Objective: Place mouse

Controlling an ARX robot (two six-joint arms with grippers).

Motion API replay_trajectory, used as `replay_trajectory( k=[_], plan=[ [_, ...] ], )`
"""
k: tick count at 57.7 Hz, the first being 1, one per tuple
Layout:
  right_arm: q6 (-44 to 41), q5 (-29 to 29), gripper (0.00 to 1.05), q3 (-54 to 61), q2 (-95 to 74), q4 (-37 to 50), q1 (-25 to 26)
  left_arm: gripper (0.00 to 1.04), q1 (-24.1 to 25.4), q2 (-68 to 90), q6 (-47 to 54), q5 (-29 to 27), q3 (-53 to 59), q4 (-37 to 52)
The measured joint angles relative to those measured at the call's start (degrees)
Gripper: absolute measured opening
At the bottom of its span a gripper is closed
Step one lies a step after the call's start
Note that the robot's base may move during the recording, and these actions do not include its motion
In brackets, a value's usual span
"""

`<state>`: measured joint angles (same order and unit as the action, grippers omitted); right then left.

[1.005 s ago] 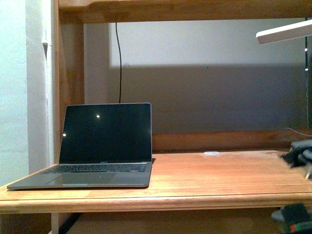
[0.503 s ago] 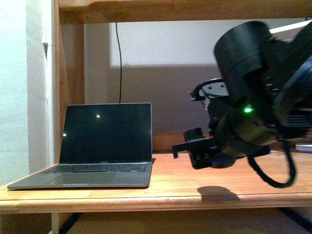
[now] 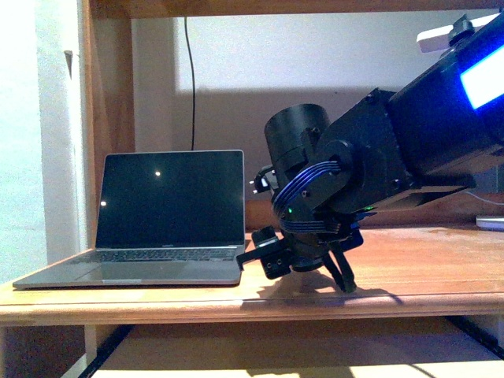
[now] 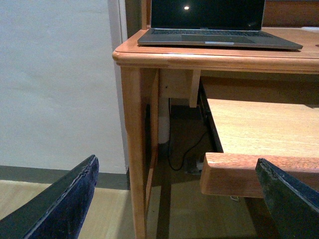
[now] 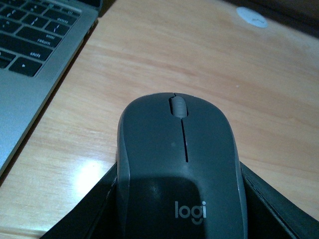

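Note:
The mouse [image 5: 182,164] is dark grey with a scroll wheel and a "logi" mark. It fills the right wrist view, held between my right gripper's black fingers [image 5: 89,214] just above the wooden desk [image 5: 164,59]. In the front view my right gripper [image 3: 269,260] is low over the desk, just right of the laptop [image 3: 169,213]; the mouse is hidden there behind the arm. My left gripper [image 4: 177,199] is open and empty, low in front of the desk's left corner.
The laptop's keyboard edge [image 5: 35,45] lies close beside the mouse. A small white disc [image 5: 251,16] lies farther back on the desk. A pull-out shelf [image 4: 259,134] sticks out under the desk, beside the desk leg [image 4: 134,149].
My right arm has swung in from the right edge, moved left across the desk and come down beside the laptop, with the mouse in its grip.

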<state>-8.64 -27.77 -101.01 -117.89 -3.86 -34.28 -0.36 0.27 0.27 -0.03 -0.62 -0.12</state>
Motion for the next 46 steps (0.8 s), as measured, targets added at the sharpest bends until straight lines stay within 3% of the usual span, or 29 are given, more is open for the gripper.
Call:
replay_trajectory(
  k=[11,16,26,38,46],
  plan=[
    [0.11,-1.25,0.55,-3.52,-4.17,-0.46,-0.81,0.97,0.00,0.00,0.00,0.00,0.00,0.00],
    [1.22,-0.55,0.73,-4.07,-4.44,0.13,-0.66,0.97,0.00,0.00,0.00,-0.02,0.00,0.00],
    [2.82,2.32,0.99,-1.33,-2.51,4.24,0.79,0.97,0.00,0.00,0.00,-0.02,0.00,0.00],
    [3.72,11.78,0.97,12.68,10.05,12.70,4.50,0.97,0.00,0.00,-0.02,0.00,0.00,0.00],
    [4.04,23.02,0.97,30.73,28.00,20.35,9.75,0.97,0.00,0.00,0.00,0.00,0.00,0.00]
  ],
)
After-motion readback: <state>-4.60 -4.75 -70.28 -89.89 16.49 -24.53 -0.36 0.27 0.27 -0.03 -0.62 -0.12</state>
